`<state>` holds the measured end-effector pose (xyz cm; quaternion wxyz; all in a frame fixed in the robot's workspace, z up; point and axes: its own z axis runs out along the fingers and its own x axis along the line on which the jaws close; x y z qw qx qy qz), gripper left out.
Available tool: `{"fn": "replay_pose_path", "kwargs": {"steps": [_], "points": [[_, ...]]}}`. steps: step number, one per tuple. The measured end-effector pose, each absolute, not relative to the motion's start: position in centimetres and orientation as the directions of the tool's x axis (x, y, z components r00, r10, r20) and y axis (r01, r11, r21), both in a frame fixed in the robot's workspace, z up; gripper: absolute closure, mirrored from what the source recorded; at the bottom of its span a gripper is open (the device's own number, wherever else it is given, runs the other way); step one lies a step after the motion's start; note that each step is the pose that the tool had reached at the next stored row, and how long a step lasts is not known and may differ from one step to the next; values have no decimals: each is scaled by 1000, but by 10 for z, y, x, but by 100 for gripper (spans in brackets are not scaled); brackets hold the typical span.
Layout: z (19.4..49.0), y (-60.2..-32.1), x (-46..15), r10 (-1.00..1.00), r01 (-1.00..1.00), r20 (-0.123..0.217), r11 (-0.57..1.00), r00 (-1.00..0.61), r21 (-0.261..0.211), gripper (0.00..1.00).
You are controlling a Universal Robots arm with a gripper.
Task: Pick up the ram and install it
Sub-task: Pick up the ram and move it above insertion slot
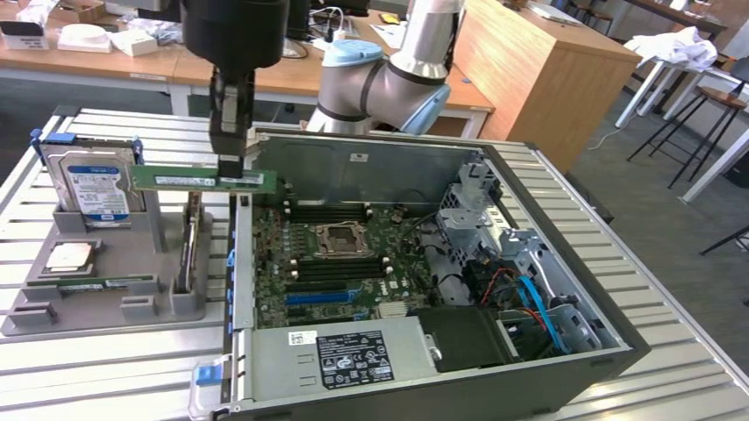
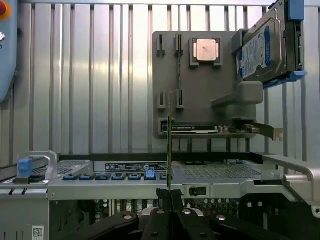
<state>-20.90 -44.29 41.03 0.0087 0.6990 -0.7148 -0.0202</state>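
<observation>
The ram (image 1: pixel 199 180) is off the grey tray (image 1: pixel 164 303) — pinched on edge in the closed gripper (image 1: pixel 231 169), in the air over the gap between the tray and the case (image 1: pixel 351 158). The pick-up looks done; the install is not — the motherboard (image 1: pixel 339 272) lies lower, to the exterior view's right, and the ram is not yet above its slots (image 1: pixel 333 213).

Hard drive (image 1: pixel 97 189), processor chip (image 1: pixel 70 256) in grey holder (image 1: pixel 82 309).
</observation>
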Motion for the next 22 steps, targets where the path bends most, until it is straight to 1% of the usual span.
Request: {"fn": "replay_pose_path", "kwargs": {"steps": [22], "points": [[410, -443, -145, -1000, -999, -16, 22, -23, 41, 89]]}}
